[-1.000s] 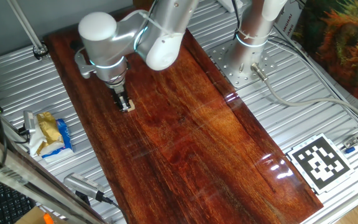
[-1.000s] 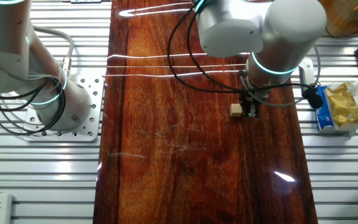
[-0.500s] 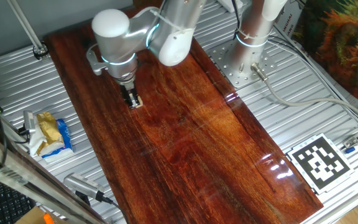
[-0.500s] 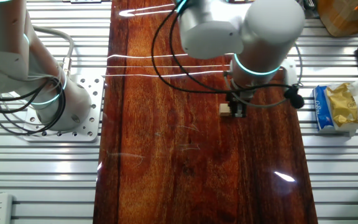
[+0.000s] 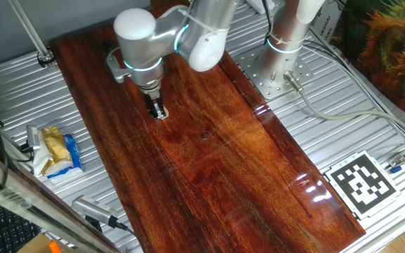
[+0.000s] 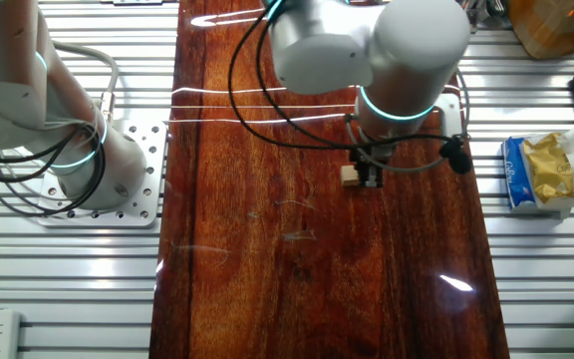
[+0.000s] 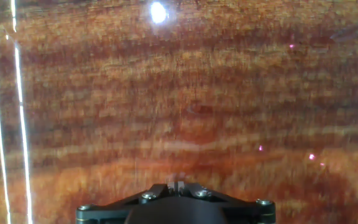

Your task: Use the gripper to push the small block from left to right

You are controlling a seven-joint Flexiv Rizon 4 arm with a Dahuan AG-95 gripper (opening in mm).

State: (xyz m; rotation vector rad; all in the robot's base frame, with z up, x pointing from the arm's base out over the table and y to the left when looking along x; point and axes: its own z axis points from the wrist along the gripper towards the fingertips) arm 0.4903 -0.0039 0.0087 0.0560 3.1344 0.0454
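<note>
The small tan block [image 6: 349, 176] lies on the dark red wooden board [image 6: 297, 269], touching the left side of my black gripper [image 6: 371, 178] in that fixed view. In the one fixed view the gripper [image 5: 158, 110] stands tip-down on the board and the block [image 5: 163, 115] only peeks out beside it. In the hand view the fingertips [image 7: 174, 185] are pressed together with nothing between them, low over the wood. The block is out of sight there.
A yellow, white and blue packet [image 5: 56, 151] lies on the metal table beside the board, also seen in the other fixed view [image 6: 541, 172]. A white post with cables [image 5: 287, 35] stands on its base plate. A black-and-white marker tag [image 5: 363, 183] lies at the right.
The gripper has slid along the board with the block in front of it: up and right in the one fixed view, leftward in the other.
</note>
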